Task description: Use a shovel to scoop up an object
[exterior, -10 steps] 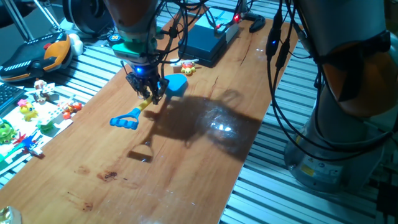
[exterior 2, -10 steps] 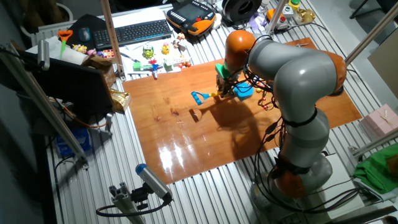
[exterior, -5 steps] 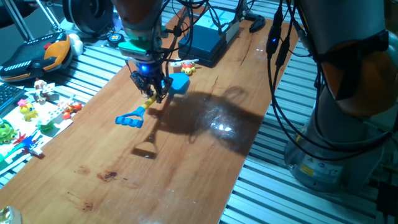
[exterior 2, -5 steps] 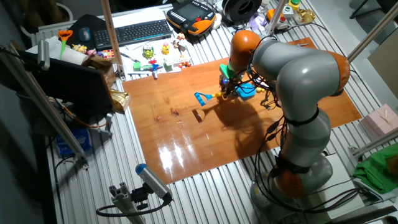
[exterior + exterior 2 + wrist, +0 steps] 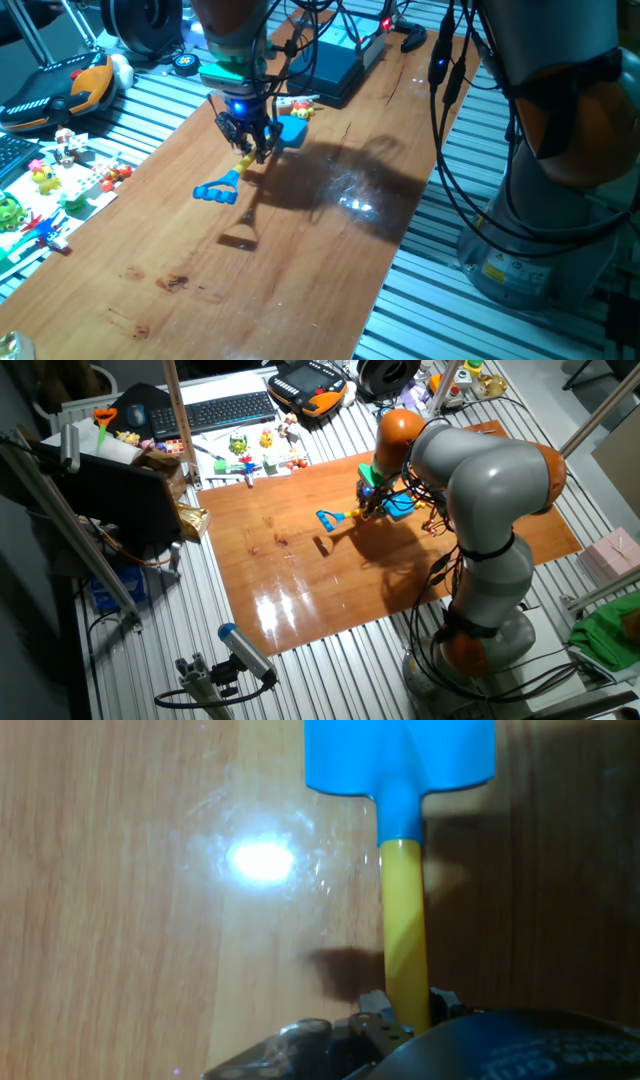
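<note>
Gripping the shovel (image 5: pixel 250 160) by its yellow shaft: tool (image 5: pixel 252 150), closed on it, holding it above the worktop (image 5: pixel 300 250). Blade lying near the small yellow figure (image 5: pixel 301 110), apparently not touching it.

Bulky grey-silver robot arm (image 5: pixel 490 480) with rounded links, orange bands at the joints, black cables looped along its side, green ring above a small black two-finger gripper (image 5: pixel 250 150), a blue light glowing at the wrist, dark fingers.
</note>
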### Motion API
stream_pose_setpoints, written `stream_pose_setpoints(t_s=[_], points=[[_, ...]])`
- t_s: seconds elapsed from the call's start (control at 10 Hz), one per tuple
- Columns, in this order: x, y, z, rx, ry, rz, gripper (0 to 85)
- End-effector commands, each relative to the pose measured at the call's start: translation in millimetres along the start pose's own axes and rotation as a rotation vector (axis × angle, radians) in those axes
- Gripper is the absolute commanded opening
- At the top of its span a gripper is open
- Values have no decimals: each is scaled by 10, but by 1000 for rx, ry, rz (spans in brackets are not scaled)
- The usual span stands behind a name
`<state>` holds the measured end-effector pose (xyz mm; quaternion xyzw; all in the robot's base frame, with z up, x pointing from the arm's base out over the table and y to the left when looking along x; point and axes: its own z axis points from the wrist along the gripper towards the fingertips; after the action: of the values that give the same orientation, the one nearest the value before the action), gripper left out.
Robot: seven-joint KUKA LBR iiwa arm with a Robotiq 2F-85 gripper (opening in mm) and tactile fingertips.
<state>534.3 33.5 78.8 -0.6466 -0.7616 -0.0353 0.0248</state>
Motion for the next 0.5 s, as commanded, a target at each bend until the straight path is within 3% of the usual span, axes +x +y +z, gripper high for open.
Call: stream_pose_setpoints(t_s=[0.0,0.4], points=[[-19,-5,6,0,2,-2,7],[-118,-19,13,3,16,-18,7]])
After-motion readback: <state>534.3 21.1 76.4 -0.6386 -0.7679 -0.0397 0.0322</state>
